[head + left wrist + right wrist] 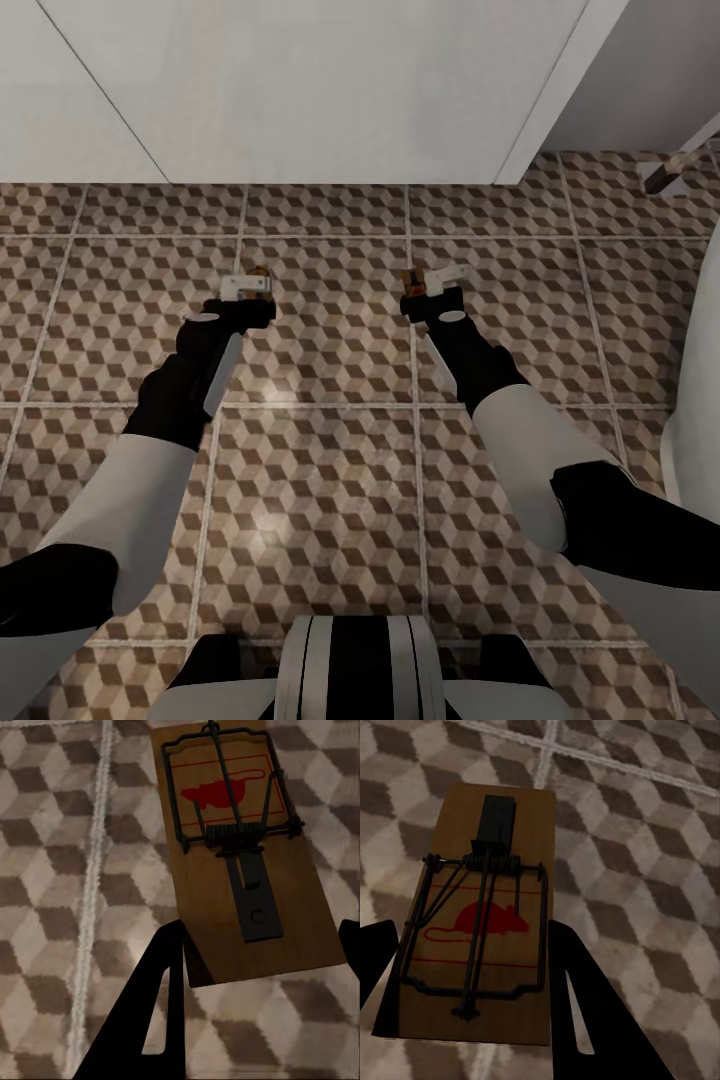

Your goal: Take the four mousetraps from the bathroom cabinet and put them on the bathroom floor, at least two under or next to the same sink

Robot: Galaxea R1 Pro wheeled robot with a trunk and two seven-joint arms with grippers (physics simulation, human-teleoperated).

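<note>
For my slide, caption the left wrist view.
Left gripper holding a mousetrap by its end above the bathroom floor.

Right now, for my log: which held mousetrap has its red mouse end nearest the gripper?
The mousetrap in the right gripper: its red mouse lies between the fingers; the left gripper's trap is held by the plain end.

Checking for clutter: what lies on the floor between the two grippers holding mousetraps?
Nothing: in the head view, only cube-patterned bathroom floor lies between the left gripper, with its mousetrap, and the right gripper, with its mousetrap.
</note>
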